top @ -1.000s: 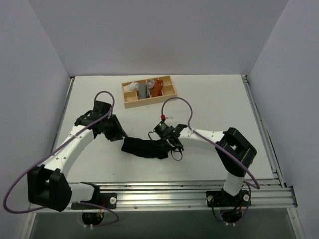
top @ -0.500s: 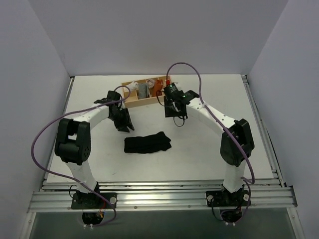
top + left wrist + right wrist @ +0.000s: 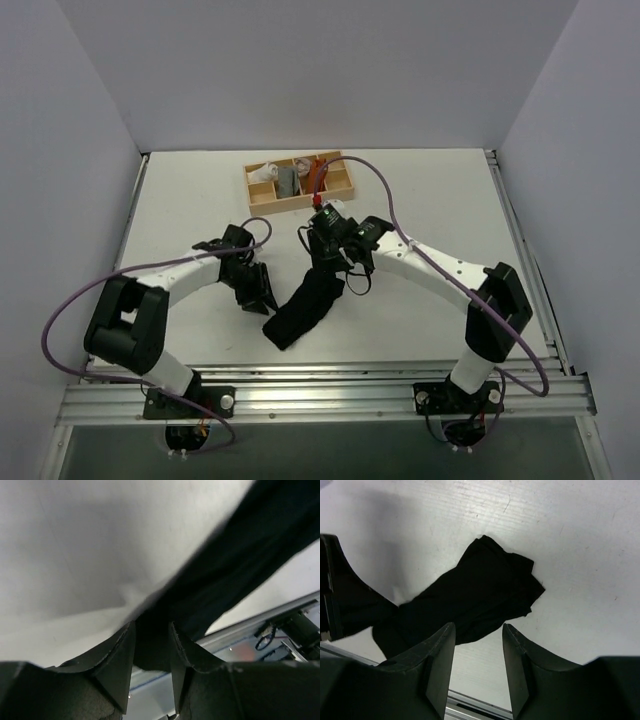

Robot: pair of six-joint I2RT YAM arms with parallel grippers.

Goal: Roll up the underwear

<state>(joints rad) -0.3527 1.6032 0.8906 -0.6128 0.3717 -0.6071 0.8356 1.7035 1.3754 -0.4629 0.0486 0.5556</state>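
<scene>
So the underwear (image 3: pixel 303 305) lies in a diagonal strip. Over it the right gripper (image 3: pixel 478 630) hangs with jaws spread, empty. The left gripper (image 3: pixel 151 630) sits at its edge, can't tell if it's pinching.

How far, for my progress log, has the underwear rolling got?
Done: the underwear lies on the table as a long strip, with no roll formed. In hand: the left tool has cloth between its jaws, grip unclear; the right tool hangs open above it. Left: rolling the strip up.
</scene>
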